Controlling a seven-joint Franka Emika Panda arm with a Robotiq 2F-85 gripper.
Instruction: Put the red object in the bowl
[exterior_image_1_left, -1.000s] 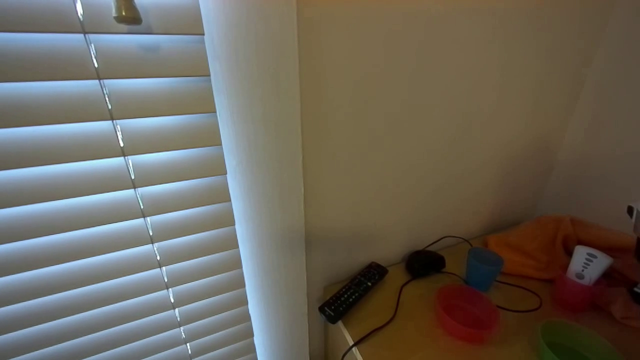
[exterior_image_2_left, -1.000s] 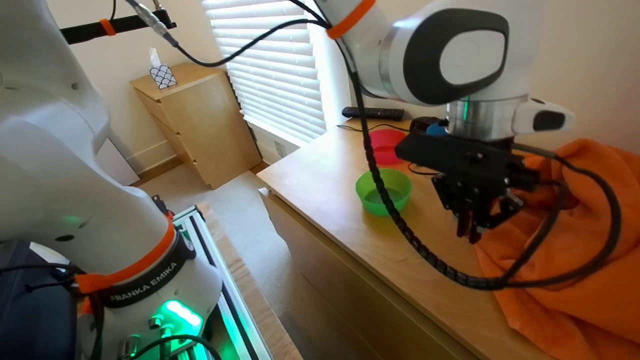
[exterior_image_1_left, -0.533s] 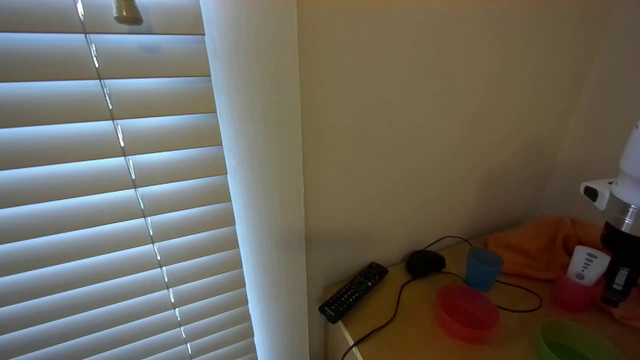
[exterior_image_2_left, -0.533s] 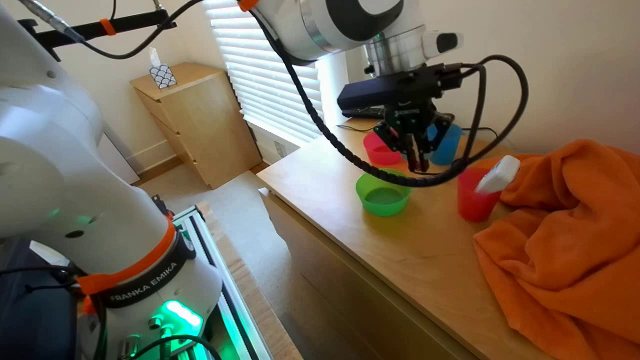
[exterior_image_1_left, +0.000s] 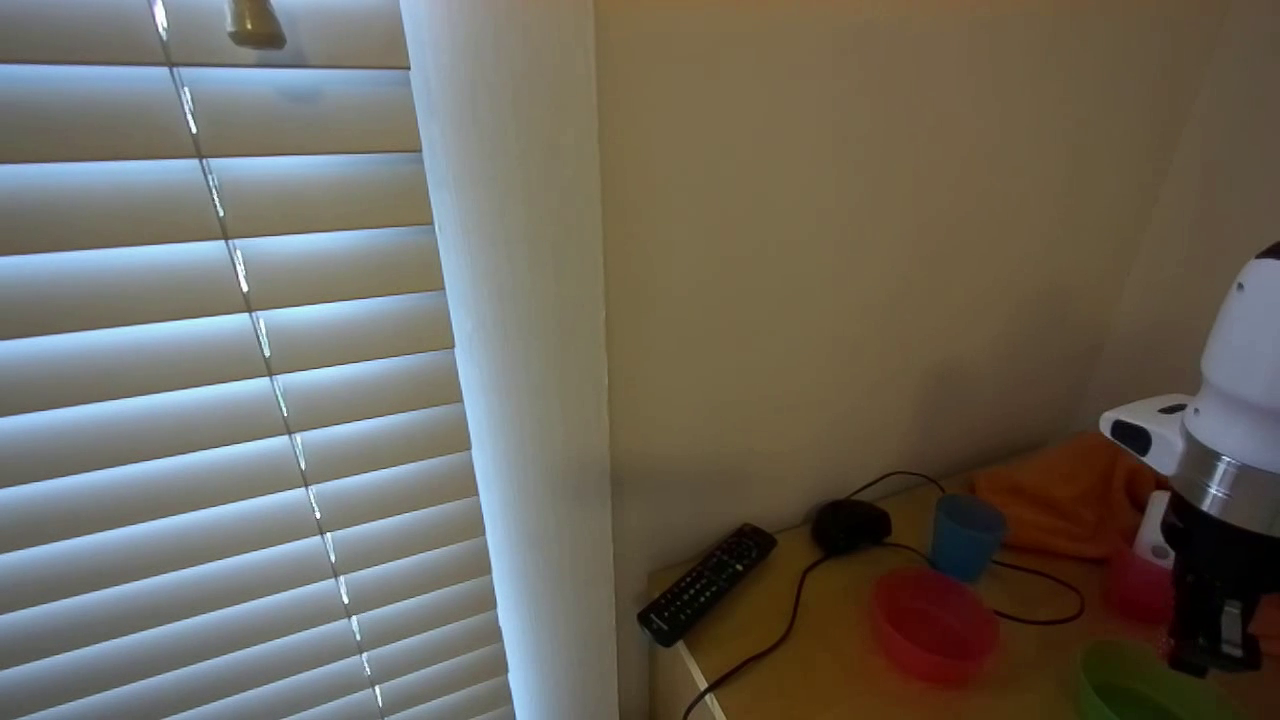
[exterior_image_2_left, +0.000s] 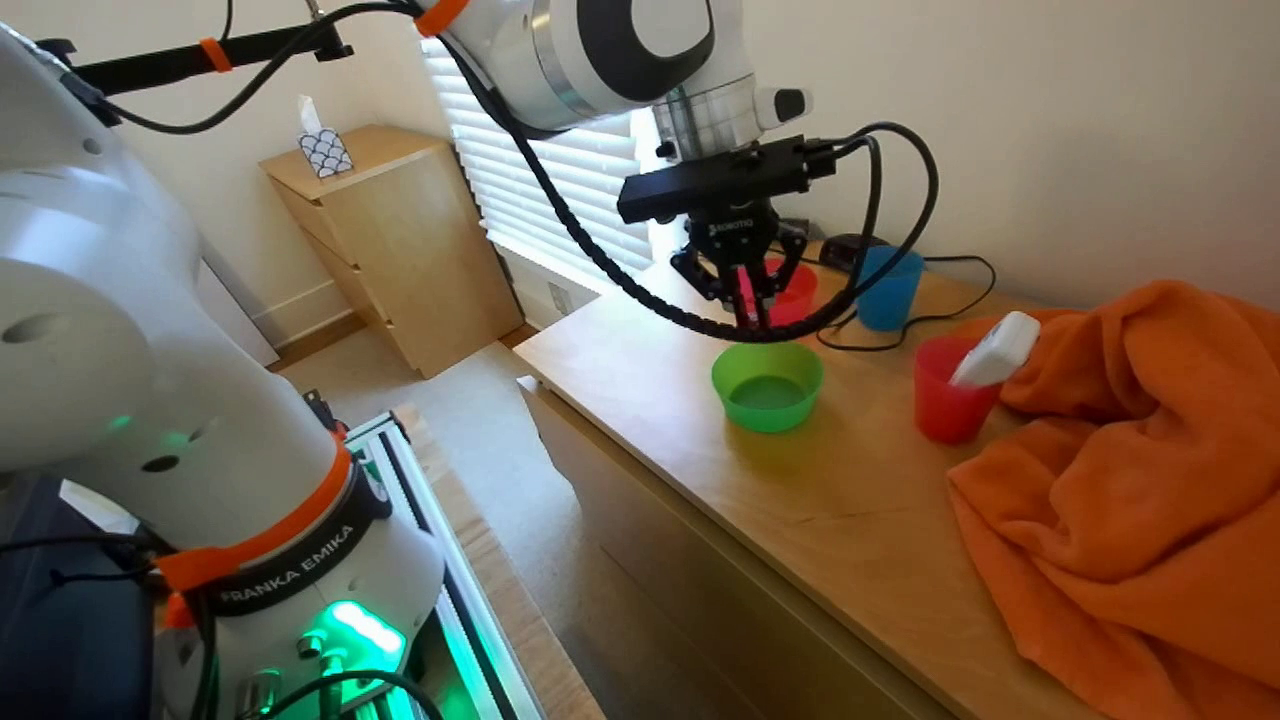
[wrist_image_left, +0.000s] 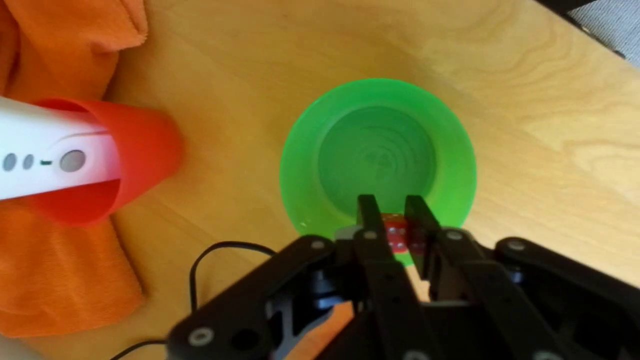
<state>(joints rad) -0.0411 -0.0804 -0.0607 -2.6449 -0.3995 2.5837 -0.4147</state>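
My gripper (wrist_image_left: 391, 204) is shut on a small red die with pale dots (wrist_image_left: 396, 235), held between the fingertips in the wrist view. Behind the die in that view is the green bowl (wrist_image_left: 302, 165), with nothing in it; the fingertips overlap its lower part. In an exterior view my gripper (exterior_image_2_left: 752, 318) hangs above the table, at the far side of the green bowl (exterior_image_2_left: 765, 415). It also shows at the right edge in an exterior view (exterior_image_1_left: 1215, 655), beside the green bowl (exterior_image_1_left: 1105, 660). The die is not clear in either exterior view.
A red bowl (exterior_image_1_left: 935, 640) stands near a blue cup (exterior_image_2_left: 893, 290). A red cup (exterior_image_2_left: 945, 400) holds a white remote (exterior_image_2_left: 1000, 350). An orange cloth (exterior_image_2_left: 1130, 480) lies beside it. A black cable (exterior_image_2_left: 960, 315) loops near the blue cup. A black remote (exterior_image_1_left: 708, 585) lies by the wall.
The arm has swung from over the orange cloth, past the red cup, to the green bowl. The red cup and white remote are uncovered in an exterior view. The gripper's fingers stay close together.
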